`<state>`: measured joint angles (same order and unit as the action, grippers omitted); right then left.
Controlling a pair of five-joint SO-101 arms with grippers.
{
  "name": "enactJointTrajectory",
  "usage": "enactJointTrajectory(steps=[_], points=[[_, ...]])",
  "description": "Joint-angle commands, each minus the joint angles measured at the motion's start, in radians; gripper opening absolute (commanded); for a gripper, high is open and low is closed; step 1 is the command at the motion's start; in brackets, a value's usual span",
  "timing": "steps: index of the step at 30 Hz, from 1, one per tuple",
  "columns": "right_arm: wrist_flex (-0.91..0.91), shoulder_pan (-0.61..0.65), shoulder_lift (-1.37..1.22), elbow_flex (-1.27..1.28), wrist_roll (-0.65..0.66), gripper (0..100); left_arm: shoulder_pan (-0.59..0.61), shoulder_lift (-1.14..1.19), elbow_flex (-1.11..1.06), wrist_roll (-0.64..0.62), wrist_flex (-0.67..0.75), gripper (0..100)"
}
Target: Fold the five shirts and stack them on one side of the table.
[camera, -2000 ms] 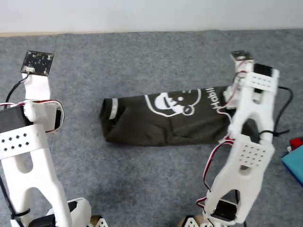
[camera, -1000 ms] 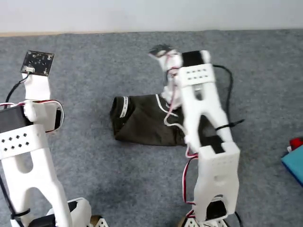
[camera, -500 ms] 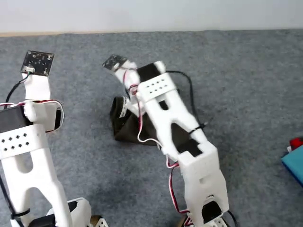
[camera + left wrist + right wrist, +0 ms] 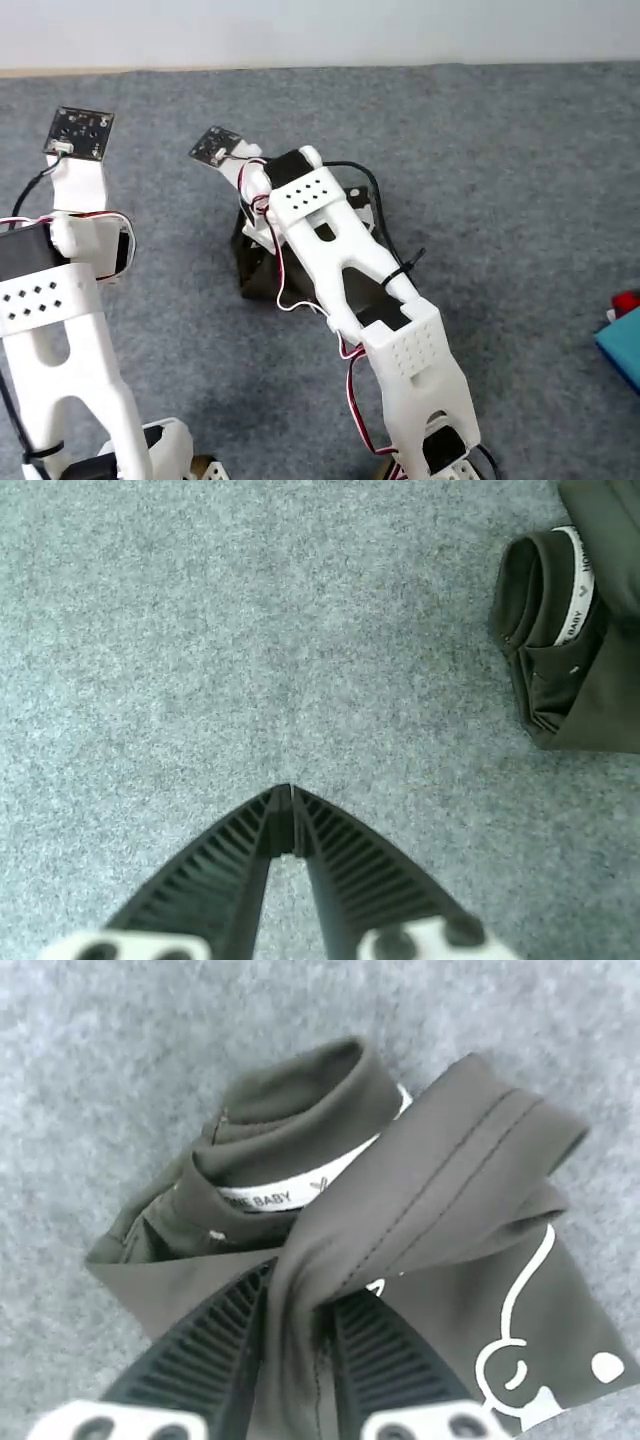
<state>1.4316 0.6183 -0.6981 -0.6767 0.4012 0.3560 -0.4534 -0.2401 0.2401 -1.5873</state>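
Shirt (image 4: pixel 460 1180) hem pinched in right hand (image 4: pixel 298 1305), left hand (image 4: pixel 292 820) closed, over grey carpet (image 4: pixel 200 630)

High camera, fixed above the arms' bases, looks steeply down over the whole grey desk (image 4: pixel 520 150). Left wrist camera rides higher up, sighting along its own jaws at the desk, dark shirt (image 4: pixel 560 630) at the fringe. Right wrist camera sits tight over that same shirt — the high view catches it too.
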Motion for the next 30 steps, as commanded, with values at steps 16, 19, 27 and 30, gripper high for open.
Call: enactJointTrajectory(steps=[16,19,27,30], points=[[0.041,0.041,0.171,-0.133,-0.009,24.2,0.005,-0.025,-0.004,0.003,0.018,0],[0.107,-0.010,0.194,-0.135,-0.008,24.1,0.005,-0.028,-0.027,0.003,0.018,0],[0.206,-0.196,0.091,-0.129,0.109,1.3,0.005,-0.032,-0.047,0.003,0.020,0],[0.208,-0.229,0.022,-0.129,0.184,2.3,0.003,-0.032,-0.047,0.003,0.020,0]])
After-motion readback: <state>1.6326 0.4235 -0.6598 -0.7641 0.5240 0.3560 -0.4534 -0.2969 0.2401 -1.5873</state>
